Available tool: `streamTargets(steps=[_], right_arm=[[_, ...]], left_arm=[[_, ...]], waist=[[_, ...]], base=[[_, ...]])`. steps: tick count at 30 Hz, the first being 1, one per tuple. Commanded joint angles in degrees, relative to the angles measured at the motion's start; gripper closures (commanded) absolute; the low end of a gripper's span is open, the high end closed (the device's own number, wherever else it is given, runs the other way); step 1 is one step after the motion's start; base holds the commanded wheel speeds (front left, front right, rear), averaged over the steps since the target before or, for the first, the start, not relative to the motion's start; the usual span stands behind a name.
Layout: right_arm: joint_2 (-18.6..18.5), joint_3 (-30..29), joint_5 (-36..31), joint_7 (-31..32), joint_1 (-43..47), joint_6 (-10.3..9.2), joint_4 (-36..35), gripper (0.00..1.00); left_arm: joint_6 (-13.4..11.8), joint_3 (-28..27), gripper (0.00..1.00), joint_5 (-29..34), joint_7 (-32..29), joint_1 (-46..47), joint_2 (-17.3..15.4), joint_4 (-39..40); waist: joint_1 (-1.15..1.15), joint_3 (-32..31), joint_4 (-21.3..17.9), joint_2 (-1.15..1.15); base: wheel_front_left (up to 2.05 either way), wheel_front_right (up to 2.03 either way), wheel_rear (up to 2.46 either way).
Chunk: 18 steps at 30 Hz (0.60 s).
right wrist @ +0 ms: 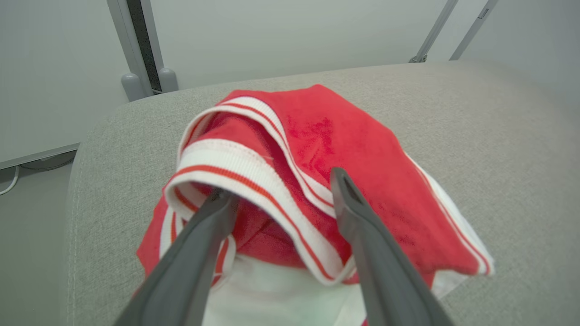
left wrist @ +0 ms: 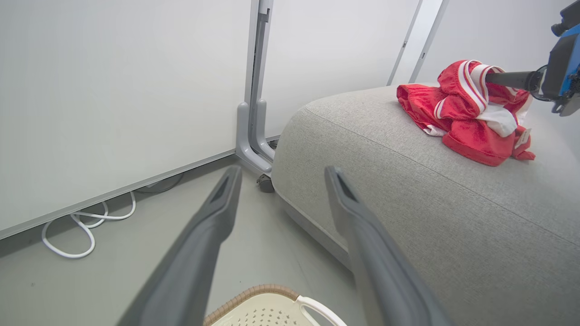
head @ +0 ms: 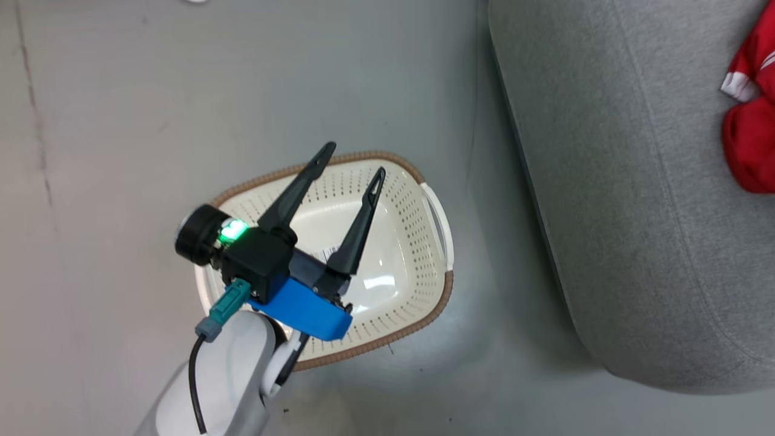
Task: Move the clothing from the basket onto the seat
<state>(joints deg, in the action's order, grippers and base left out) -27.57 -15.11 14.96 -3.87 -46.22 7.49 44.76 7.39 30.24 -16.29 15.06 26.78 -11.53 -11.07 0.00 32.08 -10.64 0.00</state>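
Observation:
The cream basket (head: 404, 254) with its brown rim stands on the floor left of the grey seat (head: 636, 212); its inside shows bare plastic. My left gripper (head: 356, 158) hovers open above it, holding nothing, and its fingers point past the basket rim (left wrist: 253, 312) toward the seat's corner (left wrist: 408, 203). The red and white clothing (left wrist: 466, 122) lies bunched on the seat, at the head view's right edge (head: 751, 139). My right gripper (right wrist: 280, 183) is open, its left finger tucked under a striped band of the clothing (right wrist: 344, 149). One of its fingers (left wrist: 512, 79) reaches into the pile.
White wall panels stand behind the seat, joined by a grey post with a foot (left wrist: 253, 136) near the seat's corner. A white cable (left wrist: 86, 226) loops on the grey floor along the wall. Open floor (head: 121, 121) lies left of the basket.

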Motion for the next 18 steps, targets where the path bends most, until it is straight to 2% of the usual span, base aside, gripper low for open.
streamTargets(steps=[1,7,13,18], right_arm=[[-0.67,0.34,0.31,-0.1,1.88,0.01,-0.53,0.0],[-0.88,2.24,0.42,-0.3,8.62,0.01,-4.63,0.0],[1.88,2.18,-0.74,-0.08,16.03,0.01,-10.9,0.0],[6.55,0.54,-2.73,0.21,23.05,0.01,-17.1,0.0]], left_arm=[[0.15,-0.35,0.0,-0.45,0.17,-1.05,0.53,-0.31],[0.15,-2.39,0.0,-2.3,0.17,-5.9,2.61,-2.24],[0.15,-4.97,0.0,-3.29,0.17,-11.27,3.89,-4.36],[0.15,-7.71,0.0,-3.3,0.17,-15.72,4.75,-5.17]], waist=[[0.0,-3.83,0.83,0.0],[0.0,-11.53,1.99,0.0],[0.0,-18.64,3.21,0.0],[0.0,-24.21,4.46,0.0]], base=[[0.0,0.0,0.0],[0.0,0.0,0.0],[0.0,0.0,0.0],[0.0,0.0,0.0]])
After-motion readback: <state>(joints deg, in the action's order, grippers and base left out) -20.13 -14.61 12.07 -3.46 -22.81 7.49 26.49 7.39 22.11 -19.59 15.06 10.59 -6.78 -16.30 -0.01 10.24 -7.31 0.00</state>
